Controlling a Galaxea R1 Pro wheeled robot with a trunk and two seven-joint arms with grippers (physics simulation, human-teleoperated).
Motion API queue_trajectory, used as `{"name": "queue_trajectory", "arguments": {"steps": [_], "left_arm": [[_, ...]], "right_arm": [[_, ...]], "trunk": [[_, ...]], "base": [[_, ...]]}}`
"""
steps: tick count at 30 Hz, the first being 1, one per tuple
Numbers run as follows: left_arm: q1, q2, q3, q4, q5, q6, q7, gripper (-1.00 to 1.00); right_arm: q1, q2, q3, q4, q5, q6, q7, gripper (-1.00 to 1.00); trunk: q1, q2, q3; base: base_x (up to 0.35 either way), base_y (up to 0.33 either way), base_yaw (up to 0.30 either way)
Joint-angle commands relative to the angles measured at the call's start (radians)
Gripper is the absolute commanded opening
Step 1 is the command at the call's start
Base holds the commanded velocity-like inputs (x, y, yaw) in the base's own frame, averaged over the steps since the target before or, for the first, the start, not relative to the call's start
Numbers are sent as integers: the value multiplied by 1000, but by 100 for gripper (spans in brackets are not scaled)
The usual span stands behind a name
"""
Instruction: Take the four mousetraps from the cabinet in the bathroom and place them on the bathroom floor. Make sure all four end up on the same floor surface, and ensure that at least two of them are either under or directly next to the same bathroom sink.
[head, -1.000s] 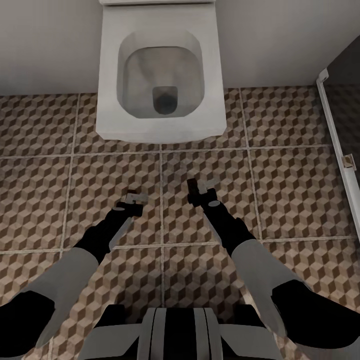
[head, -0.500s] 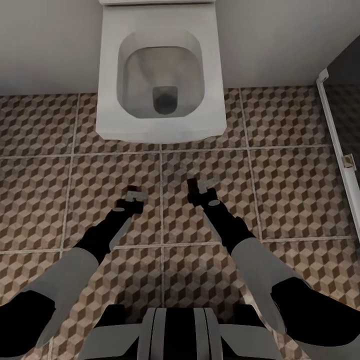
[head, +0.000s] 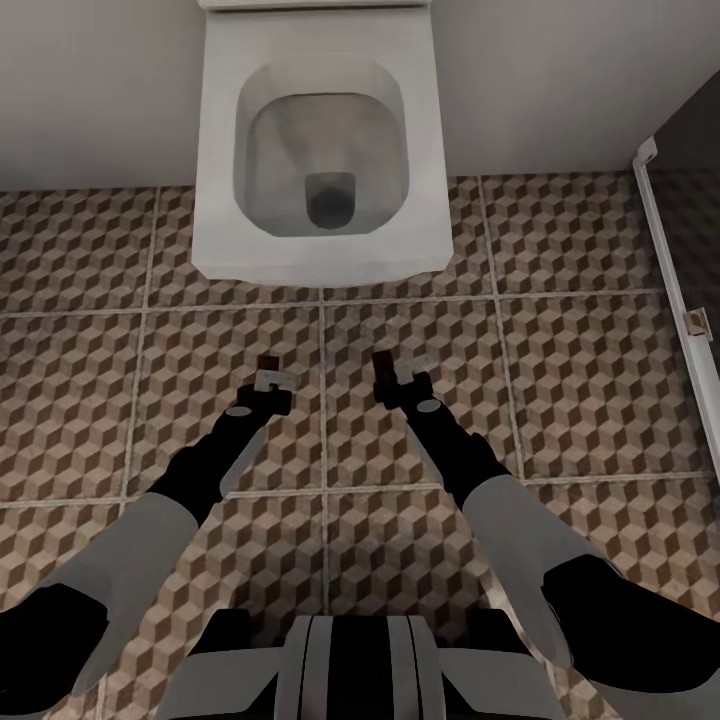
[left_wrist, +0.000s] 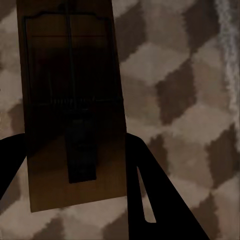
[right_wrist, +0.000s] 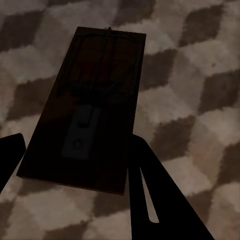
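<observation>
A: What does the head view show in front of the robot?

B: A white square toilet (head: 322, 140) stands against the pale wall, on the bathroom floor (head: 580, 390) with its brown-and-beige cube tiles. At the right edge there is a dark panel with a white frame (head: 668, 270). Both arms reach forward and down over the tiles, just before the toilet.

A: And the left gripper (head: 268, 383)?

B: Its jaws are clenched on a mousetrap. In the left wrist view the left mousetrap (left_wrist: 72, 107) is a tan wood board with a dark wire frame, and the two black fingers (left_wrist: 150, 195) stand at both sides of its near end. In the head view I see only a small dark piece at the tip of this gripper.

A: The right gripper (head: 392, 377)?

B: The same. The right mousetrap (right_wrist: 85, 107) looks darker, almost in shadow, with a grey plate in the middle, and the jaws grasp its near end from both sides.

A: Do the traps touch the floor?

B: I cannot tell. In both wrist views the tiles are close behind the boards, but the contact is not clear.

A: How far apart are the two grippers?

B: They are near each other, one at each side of a pale grout line.
</observation>
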Motion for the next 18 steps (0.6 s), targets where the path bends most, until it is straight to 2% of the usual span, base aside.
{"name": "queue_trajectory", "arguments": {"steps": [1, 6, 18], "left_arm": [[-1, 2, -6, -2, 10, 3, 10, -100], [-1, 2, -6, -2, 11, 4, 10, -100], [-1, 2, -6, -1, 11, 4, 8, -100]], "right_arm": [[0, 0, 3, -2, 8, 7, -7, -100], [0, 0, 3, -2, 8, 7, -7, -100], [0, 0, 3, -5, 8, 7, -7, -100]], "trunk": [[0, 0, 0], [0, 0, 0], [46, -84, 0]], "base": [[0, 0, 0], [0, 0, 0], [0, 0, 0]]}}
